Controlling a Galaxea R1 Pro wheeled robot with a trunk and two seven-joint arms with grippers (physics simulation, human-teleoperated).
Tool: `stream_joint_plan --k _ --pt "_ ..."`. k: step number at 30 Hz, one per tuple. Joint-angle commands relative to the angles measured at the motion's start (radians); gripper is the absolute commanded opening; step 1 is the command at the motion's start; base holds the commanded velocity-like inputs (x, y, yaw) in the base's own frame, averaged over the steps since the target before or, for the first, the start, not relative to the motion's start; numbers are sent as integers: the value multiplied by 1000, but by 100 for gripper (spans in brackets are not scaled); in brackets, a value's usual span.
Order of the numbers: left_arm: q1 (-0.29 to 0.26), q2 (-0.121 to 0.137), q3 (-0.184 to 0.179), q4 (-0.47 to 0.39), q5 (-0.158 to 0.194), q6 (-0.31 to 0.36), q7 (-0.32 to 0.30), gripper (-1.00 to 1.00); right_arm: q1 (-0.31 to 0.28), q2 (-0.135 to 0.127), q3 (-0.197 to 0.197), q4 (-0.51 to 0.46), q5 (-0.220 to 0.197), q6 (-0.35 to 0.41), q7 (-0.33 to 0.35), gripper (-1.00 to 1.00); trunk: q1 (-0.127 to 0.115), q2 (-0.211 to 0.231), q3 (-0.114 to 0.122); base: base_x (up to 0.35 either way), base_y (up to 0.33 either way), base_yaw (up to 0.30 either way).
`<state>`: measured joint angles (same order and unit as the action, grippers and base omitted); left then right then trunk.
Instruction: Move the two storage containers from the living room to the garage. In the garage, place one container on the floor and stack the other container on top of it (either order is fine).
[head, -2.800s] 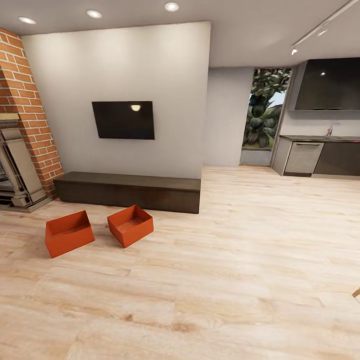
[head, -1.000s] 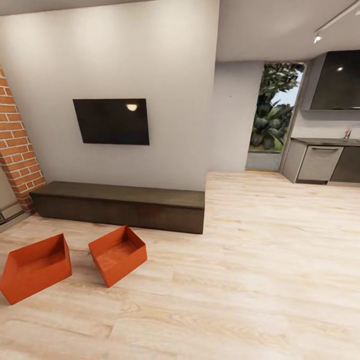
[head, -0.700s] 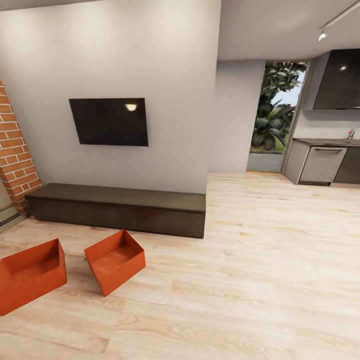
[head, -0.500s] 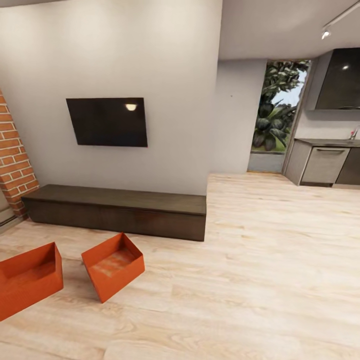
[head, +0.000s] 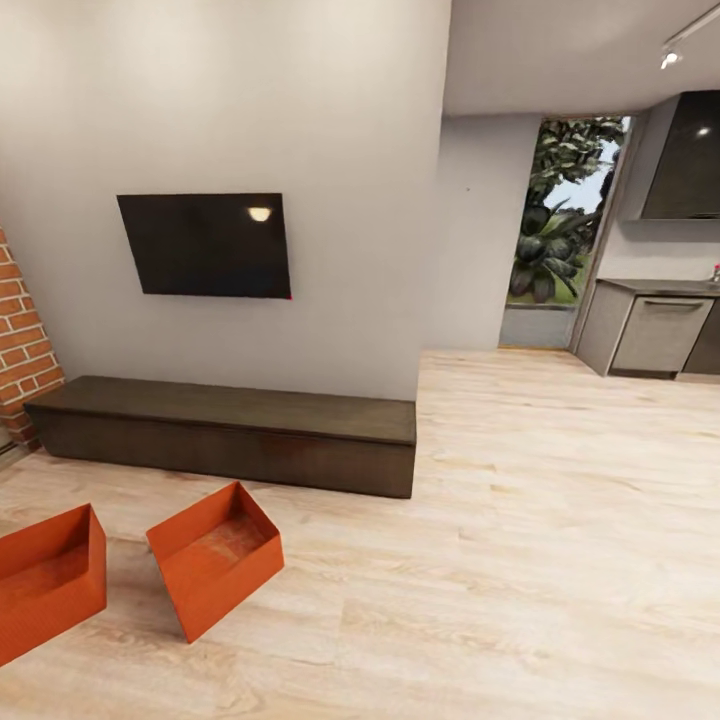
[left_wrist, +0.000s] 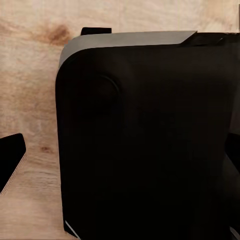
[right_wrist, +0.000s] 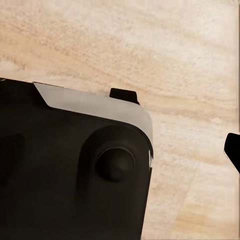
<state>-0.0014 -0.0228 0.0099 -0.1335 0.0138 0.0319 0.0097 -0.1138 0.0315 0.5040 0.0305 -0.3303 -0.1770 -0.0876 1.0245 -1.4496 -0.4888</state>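
Two orange bins (head: 215, 570) (head: 45, 590) sit near left on the wood floor (head: 520, 560); the pincers' openness cannot be told.

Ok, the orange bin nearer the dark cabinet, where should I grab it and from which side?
Probably take the right-hand bin by its thin top rim, coming down from above. It sits upright and lidless on the wood floor, with one corner toward the camera; the nearest walls look easiest to pinch.

A black TV (head: 205, 245) hangs above a low dark cabinet (head: 225, 432); kitchen counter (head: 660, 325) beyond.
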Motion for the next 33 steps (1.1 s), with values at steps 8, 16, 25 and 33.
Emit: stream_joint_plan --k 8,16,25,33 --pt "0 0 1 -1 1 3 1 100 -1 2 8 3 -10 -6 -1 100 1 0 -1 322 0 0" --pt "0 0 1 -1 1 3 1 100 -1 1 8 3 -10 -6 -1 100 1 0 -1 322 0 54" --pt "0 1 1 -1 1 3 1 100 -1 1 8 3 -10 -6 -1 100 1 0 -1 322 0 264" --pt "0 1 1 -1 1 3 1 100 -1 1 8 3 -10 -6 -1 100 1 0 -1 322 -15 274"
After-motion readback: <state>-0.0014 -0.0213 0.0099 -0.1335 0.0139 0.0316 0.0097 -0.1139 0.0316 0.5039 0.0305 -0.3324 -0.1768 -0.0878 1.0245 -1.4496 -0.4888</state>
